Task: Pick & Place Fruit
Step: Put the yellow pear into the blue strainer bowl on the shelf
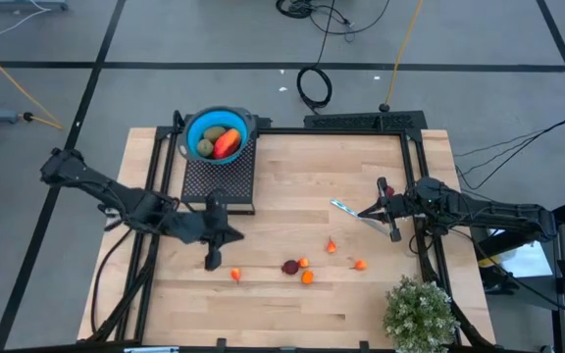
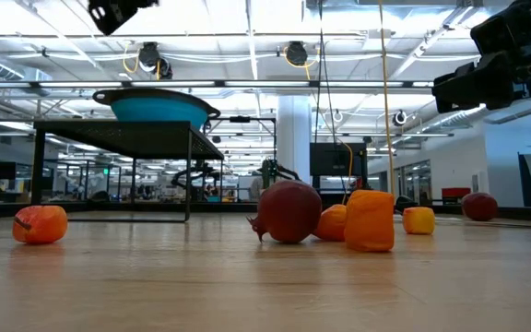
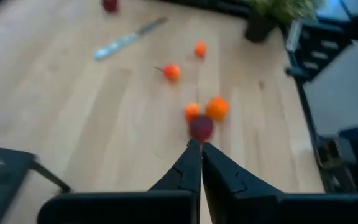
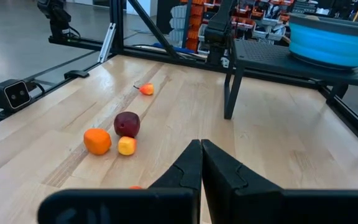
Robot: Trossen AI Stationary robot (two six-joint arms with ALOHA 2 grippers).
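Observation:
A blue bowl [image 1: 204,124] stands on a black mesh stand [image 1: 220,181] at the far left; a brownish-green oval fruit [image 1: 210,140] and a red-orange one [image 1: 228,144] lie in it. A dark red fruit [image 1: 290,266] and several tiny orange ones [image 1: 307,277] lie on the table's near half. My left gripper [image 1: 212,263] is shut and holds nothing, just left of them above the table; in its wrist view the shut fingertips [image 3: 199,149] point at the dark red fruit [image 3: 201,128]. My right gripper [image 1: 364,212] is shut and holds nothing, raised at the right.
A silvery-blue knife [image 1: 345,208] lies flat on the table by my right gripper. A bushy green potted plant [image 1: 420,314] stands at the near right corner. Black rails [image 1: 412,176] run along the table's sides. Bare wood lies between the stand and the loose fruit.

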